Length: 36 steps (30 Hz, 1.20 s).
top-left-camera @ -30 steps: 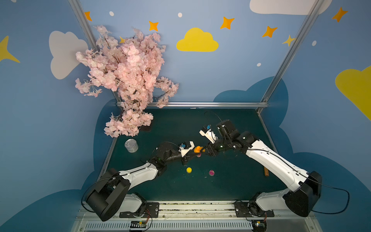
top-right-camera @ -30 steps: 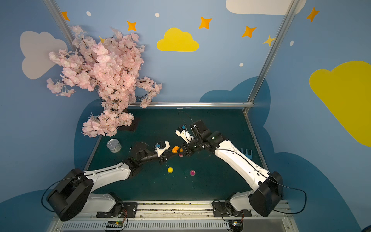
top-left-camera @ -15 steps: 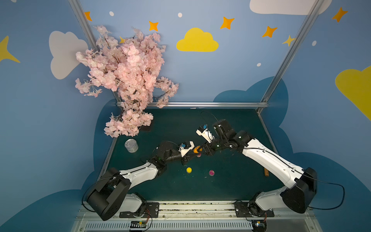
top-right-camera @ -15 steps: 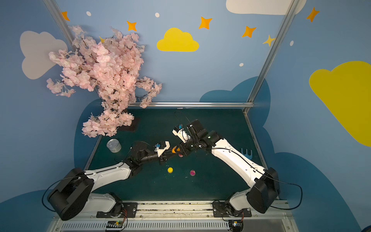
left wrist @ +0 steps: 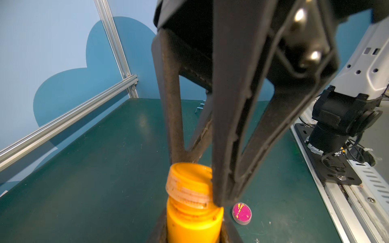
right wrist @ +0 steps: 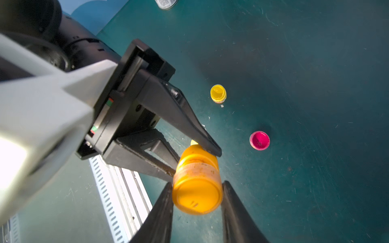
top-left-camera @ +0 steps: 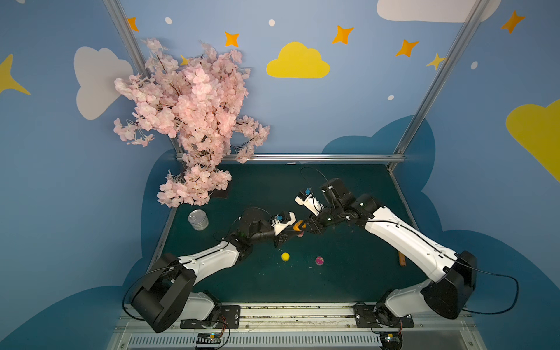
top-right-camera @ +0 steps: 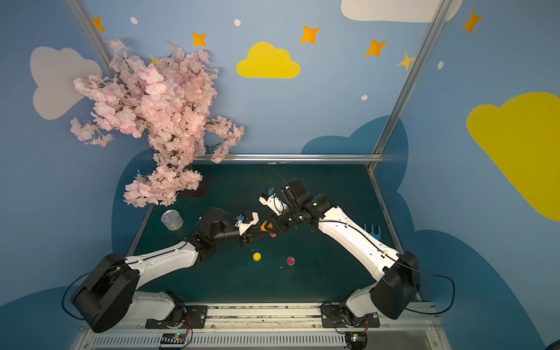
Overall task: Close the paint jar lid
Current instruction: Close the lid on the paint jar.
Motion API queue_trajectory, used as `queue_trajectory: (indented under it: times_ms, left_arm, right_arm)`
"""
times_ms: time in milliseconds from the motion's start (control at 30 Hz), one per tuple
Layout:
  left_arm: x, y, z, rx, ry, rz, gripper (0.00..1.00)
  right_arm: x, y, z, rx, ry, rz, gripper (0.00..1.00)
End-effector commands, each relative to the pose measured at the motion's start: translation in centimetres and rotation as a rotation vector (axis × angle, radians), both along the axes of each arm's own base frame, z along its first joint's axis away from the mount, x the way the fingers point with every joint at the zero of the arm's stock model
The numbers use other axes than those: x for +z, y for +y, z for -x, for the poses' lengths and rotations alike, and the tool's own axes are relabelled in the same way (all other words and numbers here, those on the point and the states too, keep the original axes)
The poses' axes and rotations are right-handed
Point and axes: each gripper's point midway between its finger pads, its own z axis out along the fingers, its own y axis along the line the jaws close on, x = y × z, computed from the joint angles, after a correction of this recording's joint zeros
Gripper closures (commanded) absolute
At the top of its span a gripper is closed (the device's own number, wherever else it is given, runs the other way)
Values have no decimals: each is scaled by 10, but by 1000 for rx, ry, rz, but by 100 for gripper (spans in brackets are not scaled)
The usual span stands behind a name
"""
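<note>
Paint jar: orange; you hold it lifted off the worktop, where your two arms meet over the middle of the green surface.
Lid: orange, set on the mouth of the paint jar. In the left wrist view a band of neck shows under its skirt. You cannot tell whether it is fully seated.
Left claw: pinches the paint jar by its body, with one finger on each side.
Right claw: is closed on the lid from the opposite end, with its fingers touching the rim on two sides.
Arms: both reach inward, so in both top views you see the claws tip to tip.
Yellow pot: stands on the worktop, on the side of the claws toward the arm bases and apart from them.
Magenta pot: sits near the yellow pot, on the side toward your right arm, without touching it.
Tin can: stands near the left edge of the worktop, well apart from the claws.
Blossom tree: pink, at the far left corner; its lowest branches hang just beyond the tin can.
</note>
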Motion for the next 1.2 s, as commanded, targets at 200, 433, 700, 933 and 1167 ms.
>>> queue_trajectory:
  times_ms: [200,433,700,933,1167]
  left_arm:
    - [21,-9,7,-89,-43,12,76]
    - [18,-12,8,-117,-23,-9,76]
    - [13,-12,10,-130,-13,-35,76]
    - [5,-7,3,-74,-26,-63,76]
    - [-1,-2,-8,-8,-47,-87,76]
  right_arm:
    - [0,9,18,133,12,16,63]
    - [0,4,20,171,0,60,63]
    - [4,2,17,176,-26,79,64]
    - [14,1,12,144,-49,63,63]
    - [21,-1,6,108,-76,54,63]
